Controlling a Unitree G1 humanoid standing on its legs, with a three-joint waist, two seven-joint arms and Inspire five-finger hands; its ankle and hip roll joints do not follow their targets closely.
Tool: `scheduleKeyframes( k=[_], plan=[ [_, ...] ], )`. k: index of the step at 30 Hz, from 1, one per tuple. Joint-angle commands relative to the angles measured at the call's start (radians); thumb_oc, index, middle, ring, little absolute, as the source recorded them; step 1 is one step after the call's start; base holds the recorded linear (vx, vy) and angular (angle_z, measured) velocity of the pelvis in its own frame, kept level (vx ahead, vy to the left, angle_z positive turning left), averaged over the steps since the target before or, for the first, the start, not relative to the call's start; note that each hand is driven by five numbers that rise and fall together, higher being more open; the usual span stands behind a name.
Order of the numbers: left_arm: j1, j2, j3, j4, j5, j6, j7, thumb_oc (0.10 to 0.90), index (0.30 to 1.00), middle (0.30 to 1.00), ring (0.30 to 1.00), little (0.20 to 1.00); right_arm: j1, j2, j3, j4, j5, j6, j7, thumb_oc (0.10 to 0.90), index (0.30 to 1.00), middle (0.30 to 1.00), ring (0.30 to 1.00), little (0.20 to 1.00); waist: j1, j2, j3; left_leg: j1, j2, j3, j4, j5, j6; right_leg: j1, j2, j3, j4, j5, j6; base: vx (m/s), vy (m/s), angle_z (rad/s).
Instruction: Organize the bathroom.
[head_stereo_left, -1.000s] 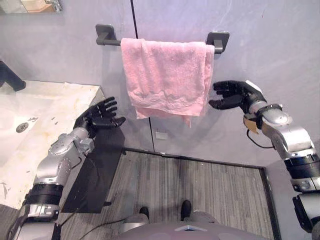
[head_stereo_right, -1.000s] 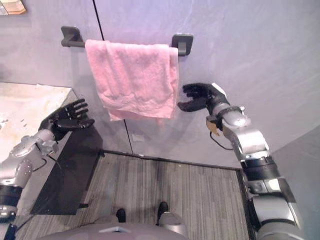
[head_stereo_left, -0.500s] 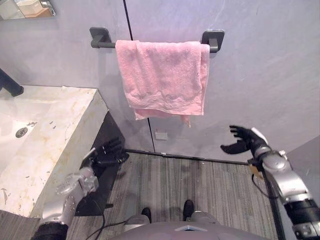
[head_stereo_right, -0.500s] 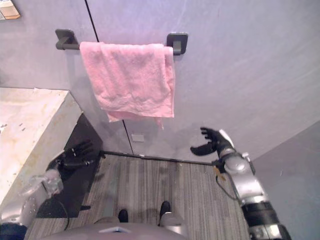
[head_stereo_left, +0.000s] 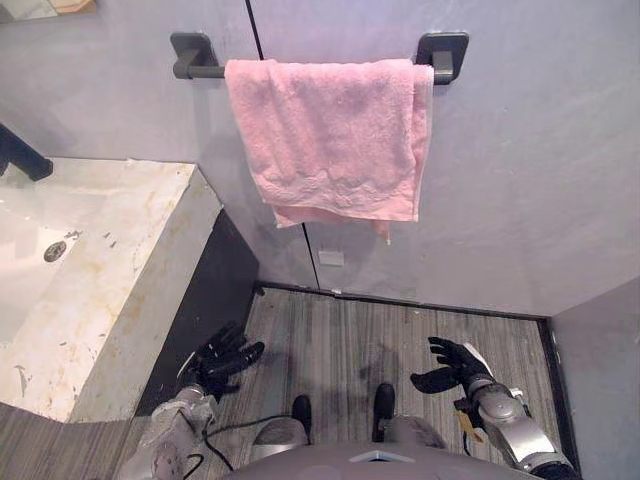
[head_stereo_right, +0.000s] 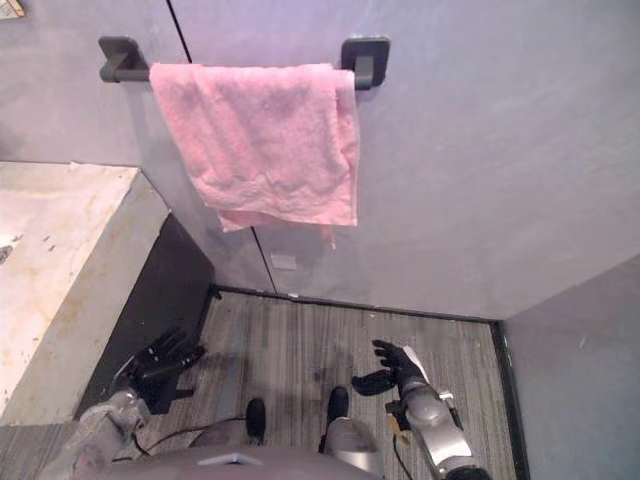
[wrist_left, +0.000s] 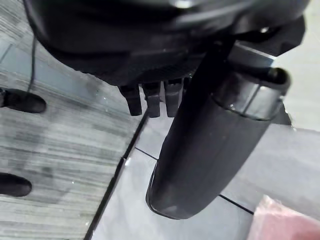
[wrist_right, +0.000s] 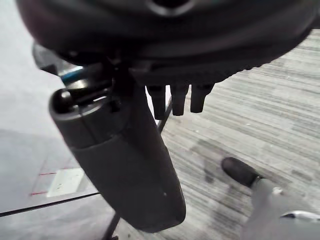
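**One pink towel on its rail, both hands low and empty**

One pink towel (head_stereo_left: 330, 135) hangs folded over a dark grey towel rail (head_stereo_left: 197, 70) fixed to a pale grey wall (head_stereo_left: 520, 170). The cloth is terry, soft and slightly rumpled, with a woven band near its lower hem. It is draped double, so a second, longer layer peeks out below the front one, and one small corner dangles at the lower right. The towel covers most of the rail, reaching the right bracket (head_stereo_left: 443, 52) and leaving a short bare stretch beside the left bracket (head_stereo_left: 190, 50). There are two brackets, one at each end.

To the robot's left stands one bench (head_stereo_left: 110, 290) with a pale, marbled stone top, a sunken basin with a single drain (head_stereo_left: 55, 250), and a black side panel (head_stereo_left: 195, 310). The floor (head_stereo_left: 340, 330) is grey wood-grain planking.

There are two robot hands, both held low, well apart from the towel. The left hand (head_stereo_left: 222, 358) has its fingers straight and spread, holding nothing. The right hand (head_stereo_left: 450, 362) has its fingers loosely extended, also holding nothing.
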Motion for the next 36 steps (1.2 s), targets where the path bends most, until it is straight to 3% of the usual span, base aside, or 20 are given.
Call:
scheduleKeyframes(
  k=[1,5,8,11,14,17,20,23,28,31,36],
  plan=[
    [-0.075,0.089,0.038,-0.056,-0.066,-0.1,0.018,0.8,0.9,0.9,0.9,0.9,-0.088,-0.013,-0.015,-0.038,0.019,-0.117,-0.068,0.8,0.9,0.9,0.9,0.9,0.014,-0.044,-0.003,-0.042,-0.015,0.06,0.071,-0.024,-0.003,0.002,-0.015,0.02,0.113,-0.166,0.051,-0.15,-0.054,0.12],
    [-0.087,0.094,0.027,-0.055,-0.093,-0.1,0.028,0.8,0.9,0.9,0.9,0.9,-0.096,-0.01,-0.002,0.011,0.021,-0.151,-0.084,0.8,0.9,0.9,0.9,0.9,0.02,-0.038,0.019,-0.075,-0.002,0.051,0.091,0.003,-0.014,-0.021,-0.013,0.0,0.143,-0.176,0.04,-0.13,-0.052,0.08],
    [-0.105,0.106,0.014,-0.049,-0.097,-0.102,0.033,0.8,0.9,0.9,0.9,0.9,-0.11,-0.019,0.017,0.056,0.008,-0.17,-0.097,0.8,0.9,0.9,0.9,0.9,0.023,-0.03,0.045,-0.104,0.025,0.067,0.083,0.049,-0.031,-0.034,-0.004,-0.022,0.155,-0.181,0.033,-0.13,-0.059,0.15],
    [-0.121,0.115,0.007,-0.043,-0.102,-0.103,0.028,0.8,0.9,0.9,0.9,0.9,-0.123,-0.021,0.03,0.087,0.008,-0.179,-0.107,0.8,0.9,0.9,0.9,0.9,0.025,-0.03,0.061,-0.123,0.037,0.092,0.094,0.056,-0.038,-0.041,-0.004,-0.042,0.158,-0.184,0.03,-0.12,-0.067,0.21],
    [-0.154,0.125,-0.014,-0.013,-0.067,-0.106,0.001,0.8,0.9,0.9,0.9,0.9,-0.128,-0.022,0.032,0.118,0.023,-0.19,-0.136,0.8,0.9,0.9,0.9,0.9,0.009,-0.044,0.078,-0.152,0.072,0.25,0.24,0.04,-0.048,-0.043,-0.032,-0.133,0.149,-0.178,0.016,-0.15,-0.112,0.36],
    [-0.161,0.128,-0.03,0.013,-0.055,-0.119,-0.01,0.8,0.9,0.9,0.9,0.9,-0.149,-0.022,0.041,0.161,0.037,-0.203,-0.151,0.8,0.9,0.9,0.9,0.9,0.006,-0.064,0.087,-0.131,0.106,0.295,0.432,-0.006,-0.071,-0.055,-0.064,-0.195,0.162,-0.181,0.005,-0.08,-0.096,0.76],
    [-0.181,0.136,-0.036,0.056,-0.048,-0.128,-0.026,0.8,0.9,0.9,0.9,0.9,-0.172,-0.029,0.043,0.197,0.038,-0.226,-0.152,0.8,0.9,0.9,0.9,0.9,-0.004,-0.072,0.079,-0.083,0.138,0.349,0.523,-0.021,-0.085,-0.085,-0.08,-0.25,0.178,-0.181,-0.011,-0.1,-0.046,0.44],
    [-0.19,0.139,-0.043,0.075,-0.046,-0.134,-0.036,0.8,0.9,0.9,0.9,0.9,-0.174,-0.034,0.035,0.201,0.044,-0.233,-0.151,0.8,0.9,0.9,0.9,0.9,-0.013,-0.074,0.063,-0.06,0.131,0.361,0.562,-0.025,-0.096,-0.099,-0.081,-0.268,0.174,-0.178,-0.019,-0.06,-0.019,0.39],
    [-0.205,0.158,-0.083,0.07,-0.028,-0.12,-0.047,0.8,0.9,0.9,0.9,0.9,-0.147,-0.061,-0.002,0.193,0.065,-0.234,-0.14,0.8,0.9,0.9,0.9,0.9,-0.041,-0.035,0.021,-0.006,0.031,0.36,0.6,-0.004,-0.134,-0.127,-0.054,-0.32,0.165,-0.173,-0.039,-0.05,-0.009,0.36],
    [-0.211,0.17,-0.089,0.055,-0.025,-0.098,-0.058,0.8,0.9,0.9,0.9,0.9,-0.137,-0.064,-0.012,0.192,0.065,-0.239,-0.14,0.8,0.9,0.9,0.9,0.9,-0.054,-0.018,0.01,0.023,0.003,0.384,0.55,-0.02,-0.126,-0.148,-0.045,-0.338,0.172,-0.163,-0.033,-0.03,0.023,0.15],
    [-0.245,0.2,-0.124,0.038,0.0,-0.073,-0.069,0.8,0.9,0.9,0.9,0.9,-0.13,-0.054,-0.02,0.204,0.078,-0.256,-0.165,0.8,0.9,0.9,0.9,0.9,-0.092,0.007,-0.008,0.093,-0.025,0.44,0.401,-0.08,-0.082,-0.211,-0.052,-0.366,0.193,-0.127,-0.014,-0.08,0.033,0.29]
  ],
)
